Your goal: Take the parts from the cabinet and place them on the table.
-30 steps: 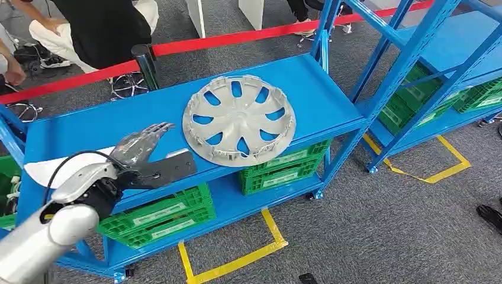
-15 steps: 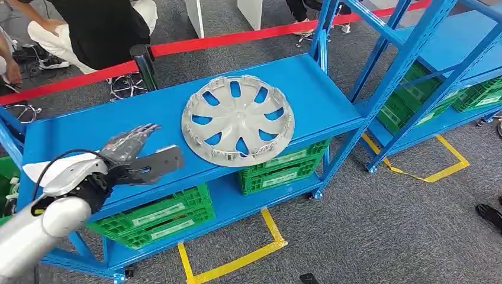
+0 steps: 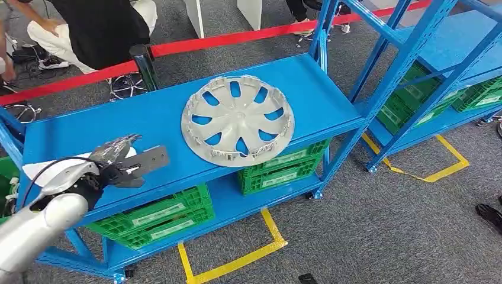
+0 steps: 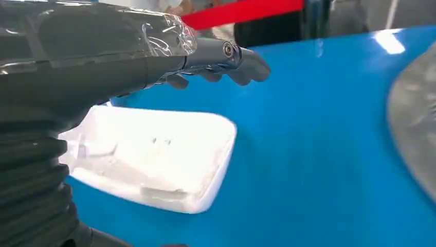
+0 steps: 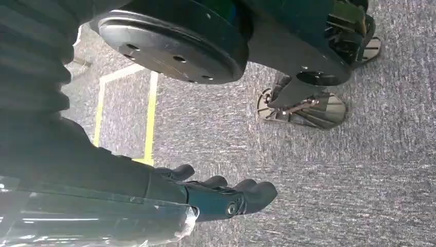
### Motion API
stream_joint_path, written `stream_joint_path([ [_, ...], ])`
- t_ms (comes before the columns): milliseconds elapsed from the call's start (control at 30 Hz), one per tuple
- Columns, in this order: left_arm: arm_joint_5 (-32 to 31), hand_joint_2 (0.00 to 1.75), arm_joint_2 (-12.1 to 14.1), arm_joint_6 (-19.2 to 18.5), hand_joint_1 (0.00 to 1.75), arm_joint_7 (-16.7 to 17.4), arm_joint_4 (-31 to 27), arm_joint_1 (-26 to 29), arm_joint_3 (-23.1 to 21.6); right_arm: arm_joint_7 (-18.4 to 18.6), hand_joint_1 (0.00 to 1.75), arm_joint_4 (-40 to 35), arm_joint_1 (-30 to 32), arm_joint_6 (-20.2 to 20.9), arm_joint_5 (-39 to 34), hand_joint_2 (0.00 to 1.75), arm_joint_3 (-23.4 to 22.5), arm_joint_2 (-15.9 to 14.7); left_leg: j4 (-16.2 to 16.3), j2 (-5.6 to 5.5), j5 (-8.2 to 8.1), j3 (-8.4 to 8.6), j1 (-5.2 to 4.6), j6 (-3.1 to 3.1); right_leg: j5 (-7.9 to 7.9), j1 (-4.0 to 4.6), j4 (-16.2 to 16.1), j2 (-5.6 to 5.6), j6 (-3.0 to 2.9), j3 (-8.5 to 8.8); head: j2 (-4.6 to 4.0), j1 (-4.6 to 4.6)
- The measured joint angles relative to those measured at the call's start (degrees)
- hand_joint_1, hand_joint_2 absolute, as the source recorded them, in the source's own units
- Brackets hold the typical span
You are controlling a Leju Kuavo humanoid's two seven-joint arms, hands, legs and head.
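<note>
Over the left end of the blue metal shelf (image 3: 160, 115), the left hand (image 3: 121, 160) hovers with fingers outstretched, holding nothing, above a flat white plastic part (image 4: 154, 157). Right of it, mid-shelf, lies the round silver hubcap (image 3: 238, 120). The right hand (image 5: 216, 198) hangs empty, fingers loosely extended, above grey carpet (image 5: 334, 175).

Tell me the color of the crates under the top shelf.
Green crates, clearest in the head view.
</note>
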Motion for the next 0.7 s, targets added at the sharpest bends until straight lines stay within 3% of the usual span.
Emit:
stream_joint_path([
  [400,2.7,1.75,2.3,1.0,0.0,0.2,4.9,1.5,0.2,0.1,0.0,0.0,-0.1,-0.2,0.1,1.75,1.3,0.0,0.0,0.21,0.0,0.03,0.0,0.0,0.0,0.0,0.0,0.03,0.0,0.0,0.0,0.0],
  [700,2.6,1.75,2.6,1.3,0.0,0.2,6.1,1.6,0.2,0.1,0.0,0.0,-0.1,-0.2,-0.1,1.75,1.3,0.0,0.0,0.16,0.0,0.04,0.0,0.0,0.01,0.0,0.0,0.03,0.0,0.0,0.0,0.0],
])
